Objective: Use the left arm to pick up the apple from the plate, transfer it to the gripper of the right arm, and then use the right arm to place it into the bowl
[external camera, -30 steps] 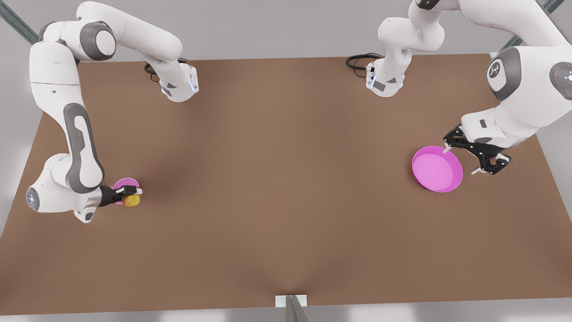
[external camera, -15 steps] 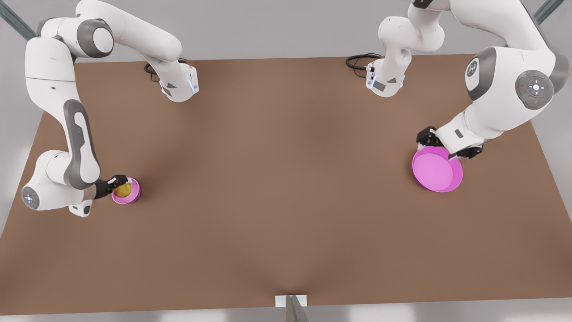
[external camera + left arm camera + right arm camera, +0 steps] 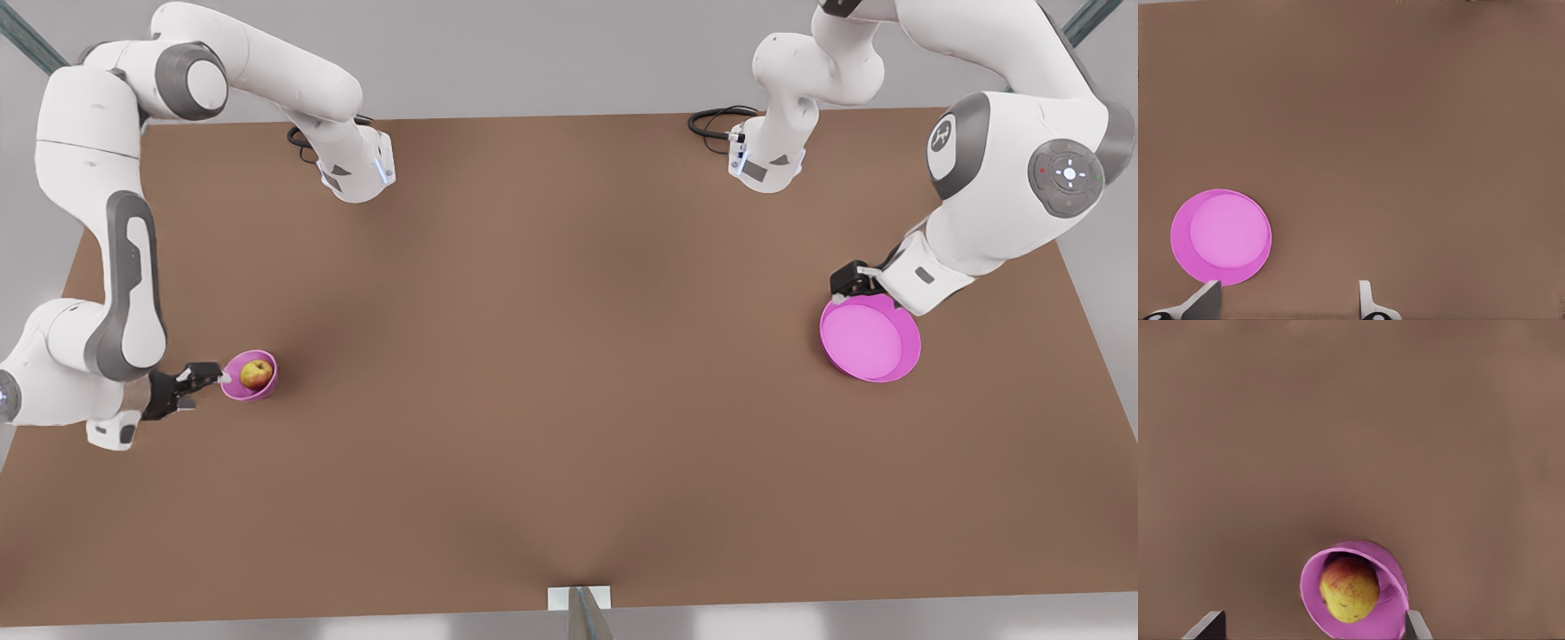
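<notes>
The right gripper (image 3: 206, 380) has backed off, fingers apart — the yellow-red apple (image 3: 256, 374) sits in the small pink bowl (image 3: 233, 387); placing looks done. The left gripper (image 3: 1288, 300) hovers spread beside the flat pink plate (image 3: 869, 337) — only retreat remains.

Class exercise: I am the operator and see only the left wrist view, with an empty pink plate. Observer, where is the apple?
Observer: The apple lies inside the pink bowl, as the right wrist view shows.
Operator: Is the right gripper holding it?
Observer: No. The right gripper is open beside the bowl, apart from the apple.
Operator: Where does my left gripper stand?
Observer: The left gripper is at the plate's far rim, on the front view's right.
</notes>
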Action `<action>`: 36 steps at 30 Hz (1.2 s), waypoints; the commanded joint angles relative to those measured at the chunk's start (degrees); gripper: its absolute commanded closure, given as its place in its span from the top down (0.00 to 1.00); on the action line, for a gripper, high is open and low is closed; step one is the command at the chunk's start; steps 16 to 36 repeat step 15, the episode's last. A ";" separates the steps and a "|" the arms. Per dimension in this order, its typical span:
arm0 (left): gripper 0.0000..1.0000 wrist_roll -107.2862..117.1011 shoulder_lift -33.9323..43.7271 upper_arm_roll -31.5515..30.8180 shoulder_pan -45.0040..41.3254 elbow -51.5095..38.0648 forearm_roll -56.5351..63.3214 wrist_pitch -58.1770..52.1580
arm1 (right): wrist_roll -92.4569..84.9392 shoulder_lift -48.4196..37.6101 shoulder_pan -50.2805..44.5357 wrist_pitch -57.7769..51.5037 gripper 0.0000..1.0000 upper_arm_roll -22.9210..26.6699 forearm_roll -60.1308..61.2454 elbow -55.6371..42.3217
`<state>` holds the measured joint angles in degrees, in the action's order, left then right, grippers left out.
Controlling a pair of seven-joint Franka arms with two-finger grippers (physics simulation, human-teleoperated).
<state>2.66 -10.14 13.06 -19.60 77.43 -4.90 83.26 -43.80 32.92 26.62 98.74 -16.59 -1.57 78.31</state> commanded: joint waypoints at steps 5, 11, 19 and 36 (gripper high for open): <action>1.00 8.33 -1.55 0.21 0.17 -0.26 0.42 4.54 | 26.11 -17.08 -15.80 -2.49 1.00 7.88 -5.65 -6.61; 1.00 6.13 -6.65 0.30 1.76 -3.87 0.33 11.31 | 42.48 -33.53 -23.02 -2.13 1.00 14.84 0.51 13.45; 1.00 6.13 -6.65 0.30 1.76 -3.87 0.33 11.22 | 43.98 -28.70 -24.07 -7.07 1.00 14.31 0.78 7.56; 1.00 6.13 -6.65 0.30 1.76 -3.87 0.33 11.22 | 43.98 -28.70 -24.07 -7.07 1.00 14.31 0.78 7.56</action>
